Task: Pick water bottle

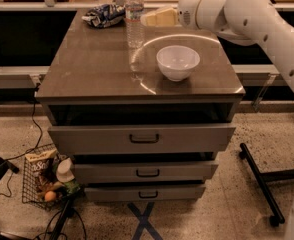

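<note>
The water bottle [134,15] stands upright on the bench [87,69], beyond the white bowl [178,61] and off to its left as seen, about midway between the front and back edges. The tool [147,19] hangs behind the bowl too, between bowl and bottle in line, its tip just beside the bottle's right flank. It is fully open, but I cannot tell whether it touches the plastic; it appears to hold nothing.

The main risk is a sideways knock. The bottle is tall, slim and light, so a push from a misaligned tool would likely tip it away from the bowl toward the crumpled blue-and-white bag [103,15], or toward the back edge. A grip on the ribbed wall could also slip or crush it.

The bowl looks empty. The bottle is capped; its fill level is unclear. Below the bowl, the drawers [142,138] show no contents. Far down-left of the bowl, a wire basket [29,184] on the floor holds a snack bag and small round items.
</note>
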`<state>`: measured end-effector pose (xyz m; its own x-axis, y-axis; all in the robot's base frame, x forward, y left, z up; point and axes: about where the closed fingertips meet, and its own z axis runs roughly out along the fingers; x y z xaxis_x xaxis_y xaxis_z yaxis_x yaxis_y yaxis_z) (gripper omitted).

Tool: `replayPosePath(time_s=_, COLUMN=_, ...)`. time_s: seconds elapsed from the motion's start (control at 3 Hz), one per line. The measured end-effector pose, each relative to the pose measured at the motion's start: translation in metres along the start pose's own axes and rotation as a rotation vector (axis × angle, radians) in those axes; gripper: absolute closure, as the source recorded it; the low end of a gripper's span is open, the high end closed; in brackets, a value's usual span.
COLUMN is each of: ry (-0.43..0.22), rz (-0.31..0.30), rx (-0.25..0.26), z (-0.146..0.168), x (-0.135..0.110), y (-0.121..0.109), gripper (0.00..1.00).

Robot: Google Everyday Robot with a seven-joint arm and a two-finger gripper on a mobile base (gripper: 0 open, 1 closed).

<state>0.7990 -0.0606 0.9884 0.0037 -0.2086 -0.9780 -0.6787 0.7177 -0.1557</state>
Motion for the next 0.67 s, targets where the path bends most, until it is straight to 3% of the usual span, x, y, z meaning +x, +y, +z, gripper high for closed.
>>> replayPosePath(time_s=0.33, ry=-0.002, rz=0.006, rx=0.004, z=0.024, x=-0.002, y=0.003, gripper=0.00)
replayPosePath(time_s=0.67, ry=-0.037, rz=0.037, rx=-0.042, z=0.063, x=-0.003, y=0.016, gripper=0.00)
